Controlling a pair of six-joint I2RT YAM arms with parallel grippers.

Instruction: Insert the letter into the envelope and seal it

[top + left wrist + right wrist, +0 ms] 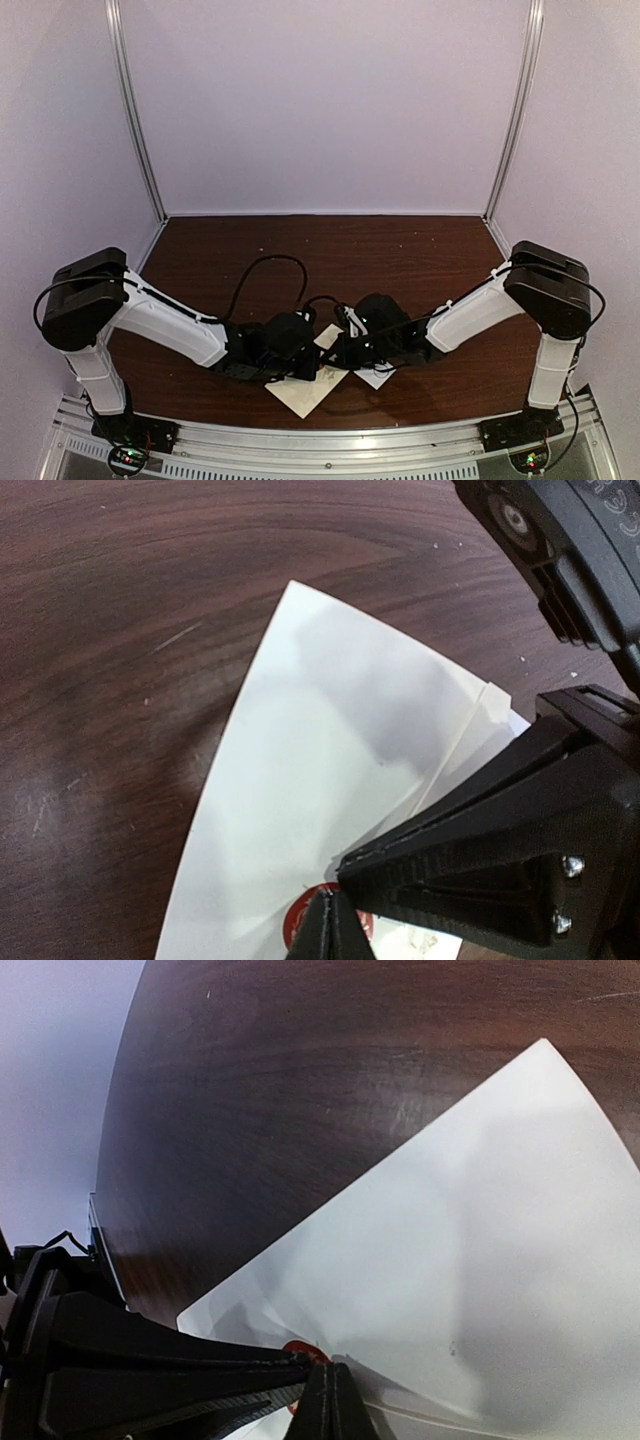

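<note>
One left tool (330, 920), one right tool (325, 1392), each pinched together over envelope (320, 770), dark wood table (400, 250), lilac walls (330, 100).

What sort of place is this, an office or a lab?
Likely a robot test booth: plain pale walls on metal posts enclose a dark wooden table, and two robot arms are bolted to a rail at its edge.

Count: 1 envelope (303, 393), 1 red round sticker (303, 918), 2 grippers: left gripper (331, 896) plus right gripper (325, 1368), 1 table (400, 250)
</note>
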